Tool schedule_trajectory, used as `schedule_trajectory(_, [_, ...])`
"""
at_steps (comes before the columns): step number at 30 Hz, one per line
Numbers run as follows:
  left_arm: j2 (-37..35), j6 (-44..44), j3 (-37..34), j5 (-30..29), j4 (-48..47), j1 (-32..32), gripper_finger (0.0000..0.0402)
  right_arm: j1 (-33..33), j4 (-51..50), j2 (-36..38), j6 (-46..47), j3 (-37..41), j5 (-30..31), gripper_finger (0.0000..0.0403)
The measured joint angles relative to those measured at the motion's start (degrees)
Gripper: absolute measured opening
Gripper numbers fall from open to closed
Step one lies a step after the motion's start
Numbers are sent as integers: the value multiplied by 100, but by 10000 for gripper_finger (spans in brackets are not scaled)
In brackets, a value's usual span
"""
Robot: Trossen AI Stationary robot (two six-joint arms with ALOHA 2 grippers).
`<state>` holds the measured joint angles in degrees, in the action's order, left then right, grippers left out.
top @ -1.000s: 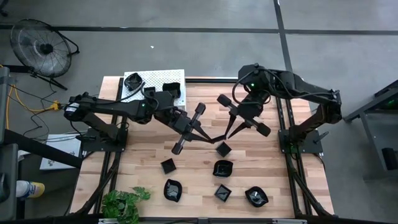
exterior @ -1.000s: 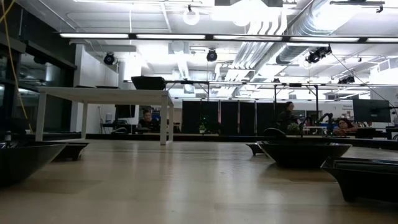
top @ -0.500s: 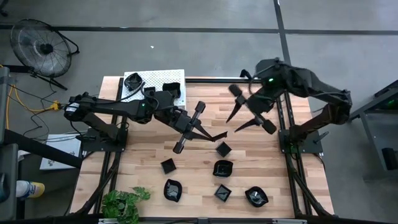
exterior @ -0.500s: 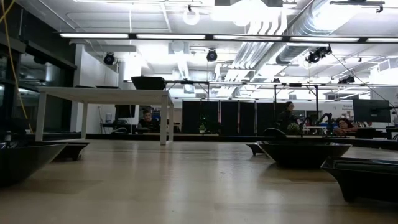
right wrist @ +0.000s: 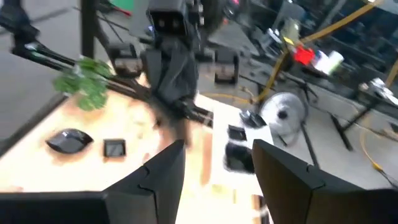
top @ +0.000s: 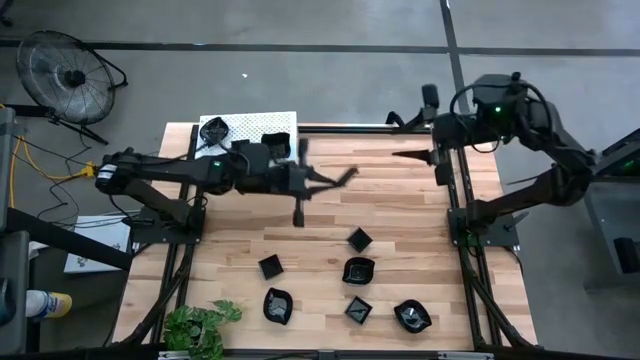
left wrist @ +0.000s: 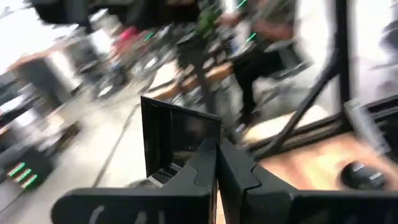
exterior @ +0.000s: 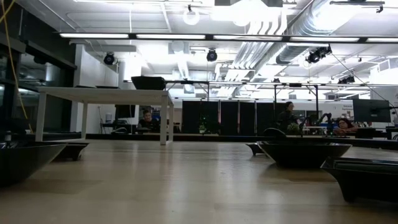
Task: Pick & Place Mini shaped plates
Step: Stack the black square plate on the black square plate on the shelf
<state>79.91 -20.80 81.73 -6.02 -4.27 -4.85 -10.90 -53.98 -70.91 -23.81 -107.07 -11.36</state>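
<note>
Overhead, the wooden tabletop (top: 400, 200) carries a white perforated shelf (top: 245, 130) at its far left corner, with three black mini plates (top: 213, 130) on it, half hidden by the left arm. Six more plates (top: 359, 270) cluster near the front edge. The left gripper (top: 345, 176), blurred mid-tabletop, has jaws together, empty. The right gripper (top: 415, 155), at the far right edge, has jaws apart.

Motion blur smears the left claw (top: 335, 178) and its load.

Two dark, jointed arms with black cables and small green lights; each ends in angular black fingers (right wrist: 161, 171).
</note>
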Motion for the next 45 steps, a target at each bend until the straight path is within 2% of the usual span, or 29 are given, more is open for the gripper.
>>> schedule_trajectory(3, [-319, -13, 4, -537, -432, 0, 0, -108, -157, 60, 1, 0, 204, 183])
schedule_trajectory(11, [-1123, 14, 11, -2132, -2109, 22, 0, -446, -283, 47, 260, -2, 220, 183])
schedule_trajectory(14, [-1352, 340, 3, -2435, -2836, 289, 0, -547, -277, 45, 333, 0, 230, 183])
schedule_trajectory(19, [-1569, 859, 7, -2406, -3902, 1011, 0, -698, -277, 45, 505, -2, 224, 183])
schedule_trajectory(23, [-1563, 1169, 7, -2006, -4699, 1782, 0, -763, -277, 44, 606, -2, 226, 183])
schedule_trajectory(30, [-1113, 1453, 4, -1539, -5846, 2807, 0, -763, -287, 43, 873, -2, 224, 183])
schedule_trajectory(32, [-942, 1794, 4, -1504, -6110, 3018, 0, -763, -297, 43, 929, -2, 226, 183])
schedule_trajectory(37, [-555, 2387, 4, -1420, -6617, 3269, 0, -763, -332, 43, 1093, -2, 387, 183])
schedule_trajectory(45, [-36, 2527, 4, -1617, -7141, 3259, 0, -761, -408, 43, 1312, -1, 443, 183])
